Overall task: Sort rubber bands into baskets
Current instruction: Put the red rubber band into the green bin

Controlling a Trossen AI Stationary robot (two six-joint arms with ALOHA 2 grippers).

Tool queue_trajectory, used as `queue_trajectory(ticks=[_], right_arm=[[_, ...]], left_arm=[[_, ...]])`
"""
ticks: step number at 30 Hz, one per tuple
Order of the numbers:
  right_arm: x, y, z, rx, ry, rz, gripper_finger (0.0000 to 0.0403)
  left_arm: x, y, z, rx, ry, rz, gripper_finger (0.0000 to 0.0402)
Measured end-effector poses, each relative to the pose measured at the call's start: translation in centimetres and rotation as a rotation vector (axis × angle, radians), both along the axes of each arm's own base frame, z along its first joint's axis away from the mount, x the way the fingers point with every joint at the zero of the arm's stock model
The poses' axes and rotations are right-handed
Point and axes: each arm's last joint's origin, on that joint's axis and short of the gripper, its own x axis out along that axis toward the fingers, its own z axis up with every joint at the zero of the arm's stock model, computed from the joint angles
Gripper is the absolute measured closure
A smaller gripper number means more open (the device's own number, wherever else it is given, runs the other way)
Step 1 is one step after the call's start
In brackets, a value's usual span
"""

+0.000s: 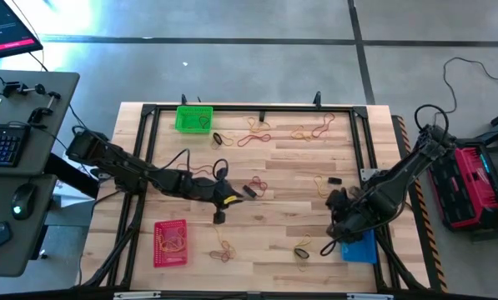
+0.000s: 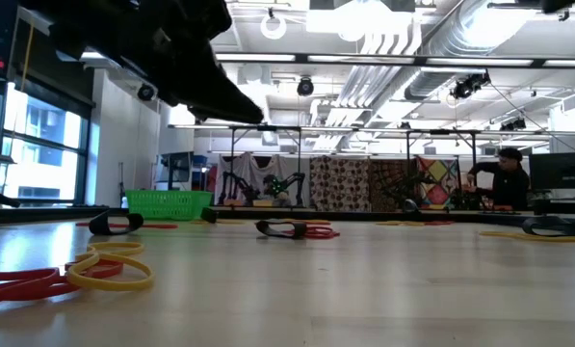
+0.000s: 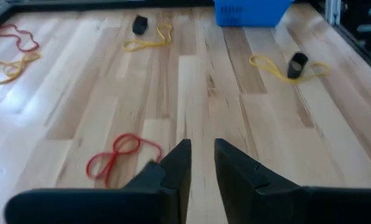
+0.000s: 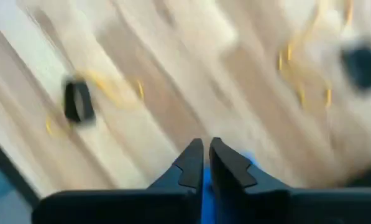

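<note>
Left tool [image 3: 201,163]: narrow gap between fingers, nothing held, well above surface [image 1: 282,167].
Nearest band: red rubber band [image 3: 115,155], just beside left tool.
Right tool [image 4: 206,163]: fingers almost together, nothing seen between them, above blue basket [image 1: 359,247].
Other baskets: red basket [image 1: 170,242] near left tool; green basket [image 1: 193,118] farther off.
Scattered: yellow bands [image 3: 284,67] well ahead of left tool.
</note>
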Motion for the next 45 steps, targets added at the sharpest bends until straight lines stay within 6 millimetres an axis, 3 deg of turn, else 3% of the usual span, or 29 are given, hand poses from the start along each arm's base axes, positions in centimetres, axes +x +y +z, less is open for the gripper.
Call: queue_trajectory(ticks=[11, 21, 30, 34, 39, 45], right_arm=[[2.9, -1.1, 0.7, -0.287, -0.298, 0.160, 0.0380], [6.4, -2.2, 0.1, -0.447, -0.347, 0.281, 0.0380], [11.4, -3.6, -2.9, -0.448, -0.323, 0.332, 0.0380], [13.7, -3.8, -4.6, -0.422, -0.332, 0.452, 0.0387], [15.4, -5.0, -6.5, -0.396, -0.301, 0.493, 0.0400], [16.6, -5.8, -7.1, -0.413, -0.331, 0.505, 0.0402]], left_arm=[[-2.9, -0.7, 1.4, -0.022, 0.147, -0.094, 0.0386], [-6.2, 0.7, 2.0, -0.066, 0.342, 0.091, 0.0388], [-6.7, 4.0, 1.5, -0.066, 0.453, 0.244, 0.0391], [-6.6, 5.8, 1.5, -0.057, 0.476, 0.244, 0.0400], [-7.2, 8.6, 1.1, -0.075, 0.553, 0.253, 0.0401], [-8.4, 10.8, 0.7, -0.059, 0.662, 0.300, 0.0401]])
